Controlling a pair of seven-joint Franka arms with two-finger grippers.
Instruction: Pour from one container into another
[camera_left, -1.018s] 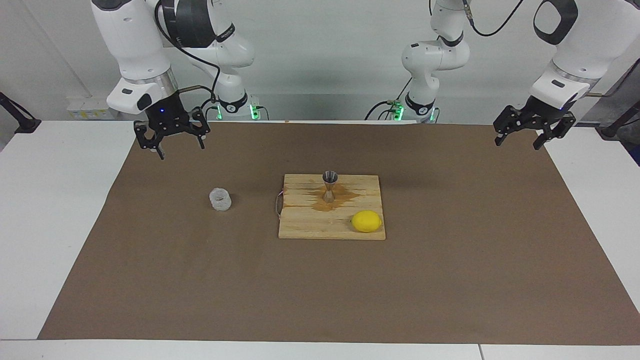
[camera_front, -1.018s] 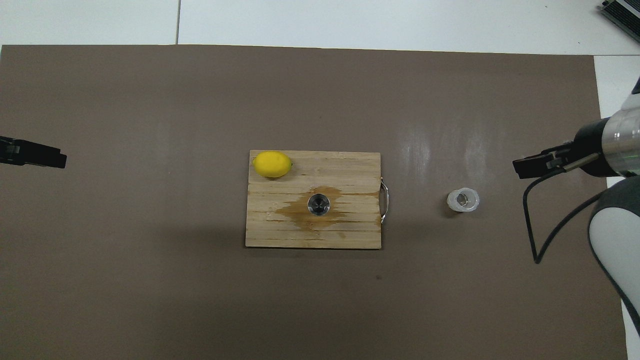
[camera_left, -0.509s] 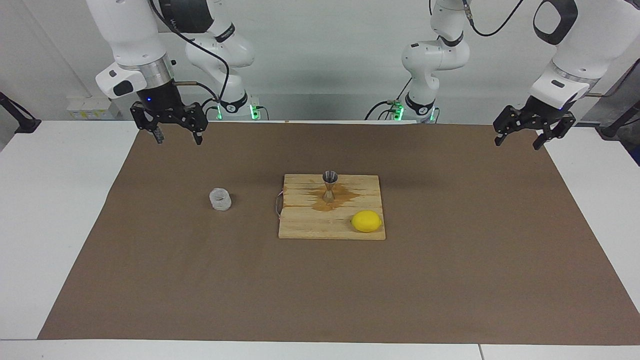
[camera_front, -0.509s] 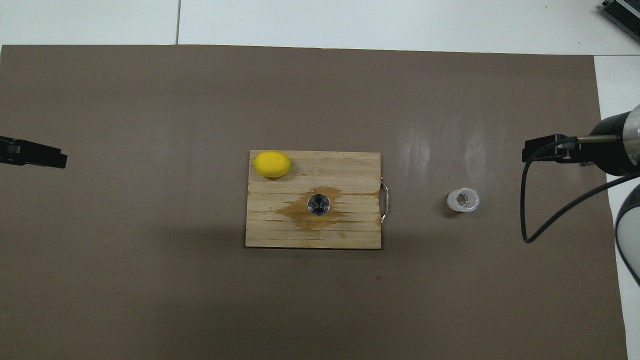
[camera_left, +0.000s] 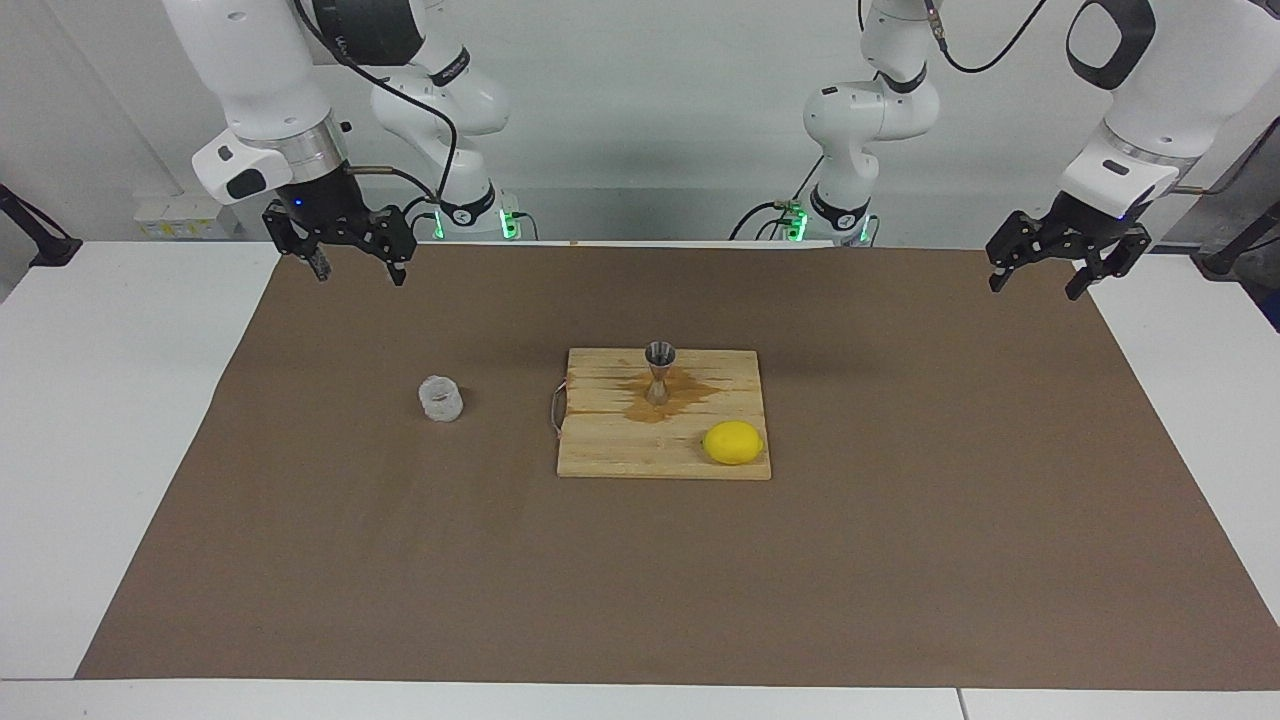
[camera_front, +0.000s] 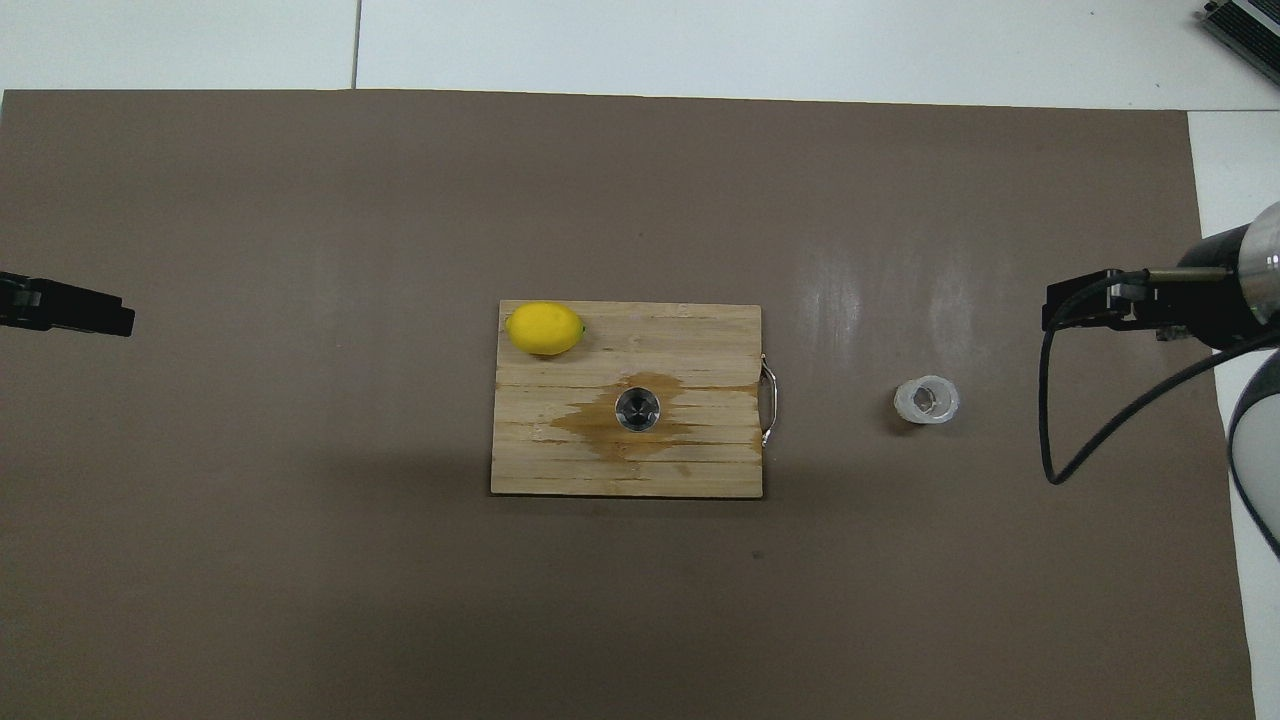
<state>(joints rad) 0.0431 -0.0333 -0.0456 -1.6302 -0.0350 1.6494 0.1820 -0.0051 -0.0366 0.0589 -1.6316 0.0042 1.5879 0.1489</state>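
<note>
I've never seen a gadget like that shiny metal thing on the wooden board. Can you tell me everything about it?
The jigger is a small, shiny steel measure: two cones joined at a narrow waist. It stands upright on the board, open mouth up, in the middle of a brownish wet-looking stain. The lemon lies apart from it on the same board, farther from the robots. Nothing else touches the jigger.

- Clear cup (camera_left: 440, 398): whitish, translucent, with bumpy patterned walls.
- Jigger (camera_left: 659, 371): shiny silver steel, dark inside its mouth.
- Lemon (camera_left: 732, 442): plain bright yellow.
- Cutting board (camera_left: 620, 450): pale wood in lengthwise strips, with a darker orange-brown wet stain (camera_left: 690, 390) spread around the jigger.
- Mat (camera_left: 900, 520): flat brown.
- Table (camera_left: 100, 400): white.
- Right gripper (camera_left: 352, 271) and left gripper (camera_left: 1034, 283): black, on white arms.
</note>
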